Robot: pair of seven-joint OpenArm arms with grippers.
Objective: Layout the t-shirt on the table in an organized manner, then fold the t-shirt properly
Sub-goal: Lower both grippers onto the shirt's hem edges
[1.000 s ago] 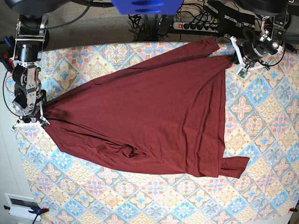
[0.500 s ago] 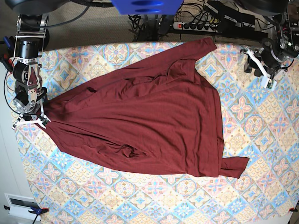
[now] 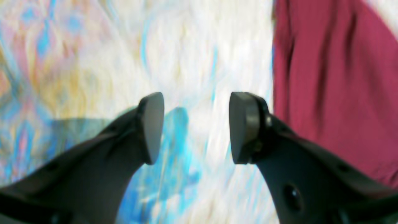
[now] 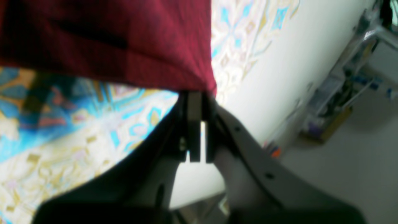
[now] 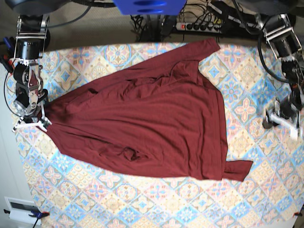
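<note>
The t-shirt [image 5: 147,128] lies spread over the middle of the bench [image 5: 266,190], a rough triangle of dark maroon cloth: one point reaches the far edge near the middle, another sits at the left edge, and a long side runs down toward the near right, ending in a small folded flap. Its upper part is rumpled into soft folds, and a small pucker shows near the lower middle. At the left edge the right gripper [image 5: 32,118] has its jaws pressed together on the t-shirt's corner; the right wrist view shows the fabric [image 4: 124,40] pinched at the tips, with the patterned cloth below. The left gripper [image 5: 280,118] hangs over the right side of the bench, apart from the garment, its jaws about half open with nothing between them; in the left wrist view only blurred pattern shows between the pads [image 3: 154,124], with maroon fabric [image 3: 335,77] off to one side.
</note>
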